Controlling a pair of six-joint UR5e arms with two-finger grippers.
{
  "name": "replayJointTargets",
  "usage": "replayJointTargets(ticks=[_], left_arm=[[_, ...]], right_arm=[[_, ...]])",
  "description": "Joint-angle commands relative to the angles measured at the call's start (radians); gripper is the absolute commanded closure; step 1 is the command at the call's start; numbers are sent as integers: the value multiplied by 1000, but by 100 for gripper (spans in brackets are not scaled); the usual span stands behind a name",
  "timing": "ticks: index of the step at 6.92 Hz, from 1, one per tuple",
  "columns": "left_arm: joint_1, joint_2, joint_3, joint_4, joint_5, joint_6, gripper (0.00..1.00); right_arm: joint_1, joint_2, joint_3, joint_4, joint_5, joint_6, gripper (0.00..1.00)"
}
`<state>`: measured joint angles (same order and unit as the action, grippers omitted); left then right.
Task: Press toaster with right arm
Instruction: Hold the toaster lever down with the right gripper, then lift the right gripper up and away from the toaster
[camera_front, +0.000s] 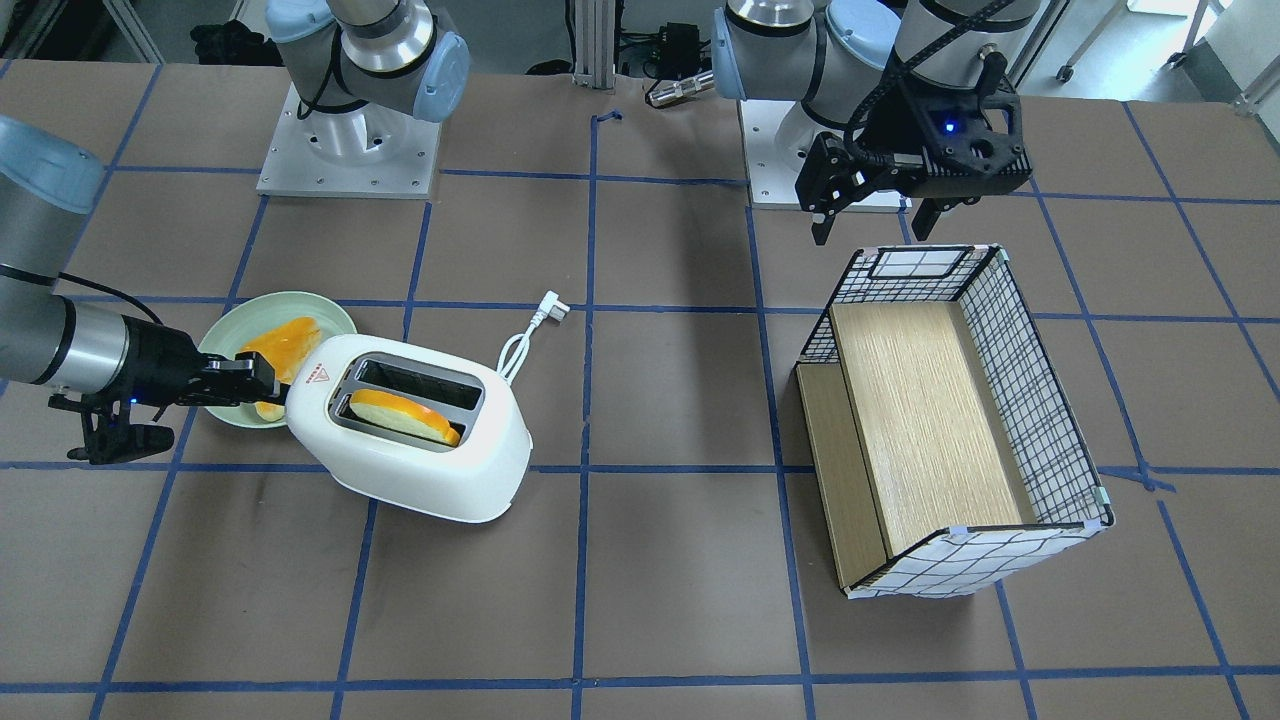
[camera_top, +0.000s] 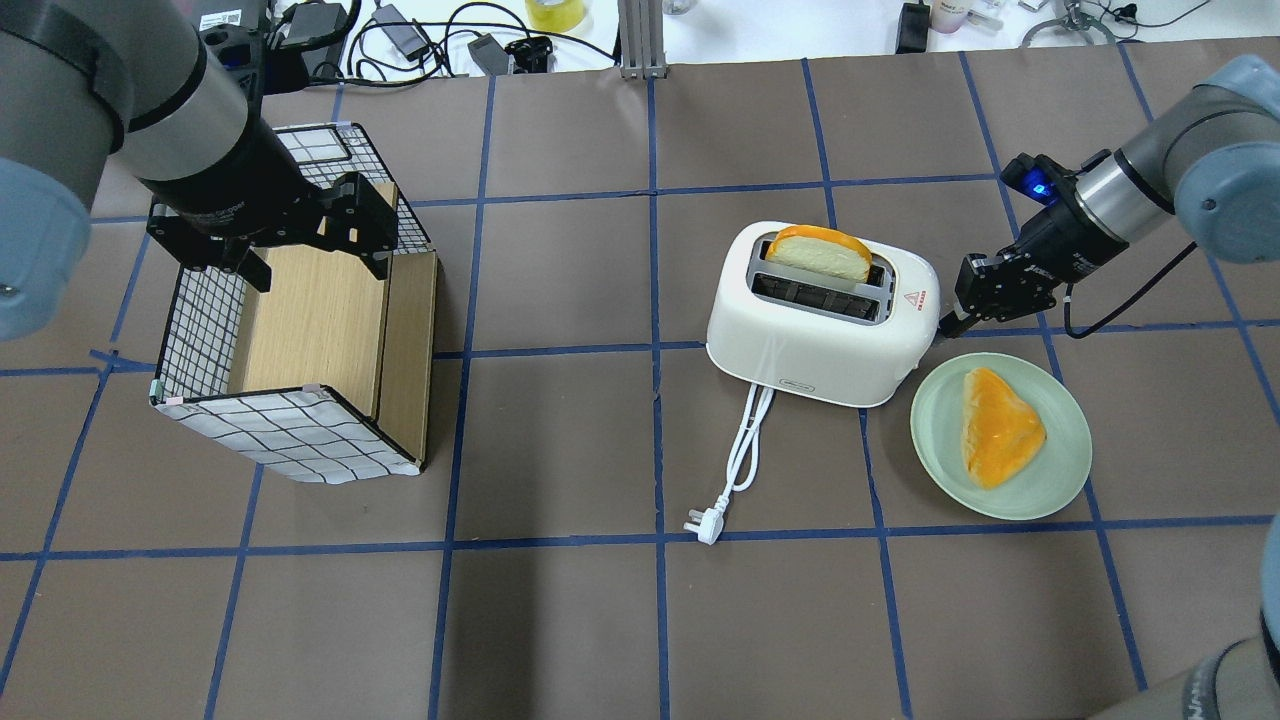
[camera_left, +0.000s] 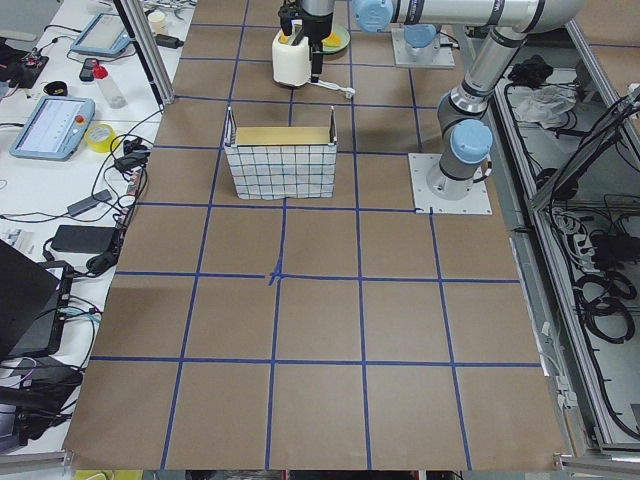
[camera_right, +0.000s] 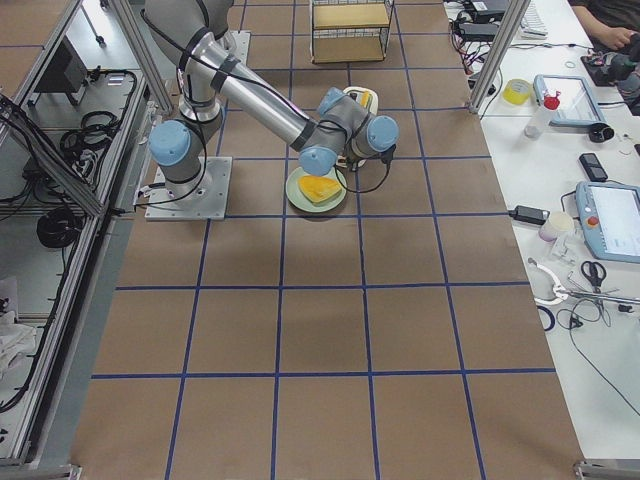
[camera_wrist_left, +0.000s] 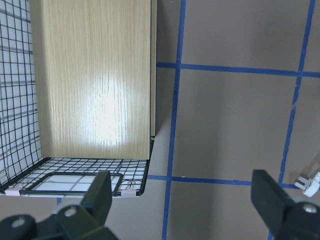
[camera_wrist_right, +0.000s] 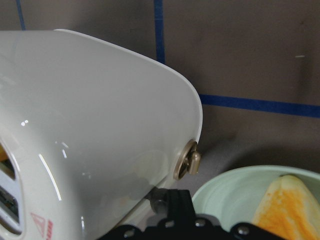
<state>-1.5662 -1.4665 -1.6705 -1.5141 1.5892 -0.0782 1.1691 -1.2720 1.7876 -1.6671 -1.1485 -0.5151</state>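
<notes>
The white toaster (camera_front: 420, 455) lies on the brown table, and shows in the overhead view (camera_top: 820, 335) with one bread slice (camera_top: 818, 252) standing in a slot. My right gripper (camera_front: 262, 380) is shut, and its tips rest against the toaster's end, below the red triangle mark (camera_top: 916, 297). In the right wrist view the right gripper (camera_wrist_right: 171, 199) touches the white shell (camera_wrist_right: 90, 125) just under the small brass-coloured knob (camera_wrist_right: 189, 160). My left gripper (camera_top: 310, 255) is open and empty, hovering over the wire basket (camera_top: 290, 440); its fingers (camera_wrist_left: 100, 195) stand wide apart.
A pale green plate (camera_top: 1000, 505) with a second orange bread slice (camera_top: 1000, 425) sits beside the toaster, under the right wrist. The white cord and plug (camera_top: 705, 525) trail toward the robot. The wire basket (camera_front: 1030, 400) with wooden shelves lies on its side.
</notes>
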Motion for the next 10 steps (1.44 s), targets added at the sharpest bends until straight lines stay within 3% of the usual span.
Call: replayJointTargets(ticks=[1,3,5,8,10], left_arm=[[0,0,0,0,0,0,0],[0,0,0,0,0,0,0],[0,0,0,0,0,0,0],[0,0,0,0,0,0,0],[0,0,0,0,0,0,0]], right_arm=[[3,-38,-16,18,6,50,100],[3,-99,-20,52,0,85,100],[4,-142,-89,134,-34,171,100],[7,-213,-316,353,-181,346,100],[15,-227,-408,414,-264,436,99]])
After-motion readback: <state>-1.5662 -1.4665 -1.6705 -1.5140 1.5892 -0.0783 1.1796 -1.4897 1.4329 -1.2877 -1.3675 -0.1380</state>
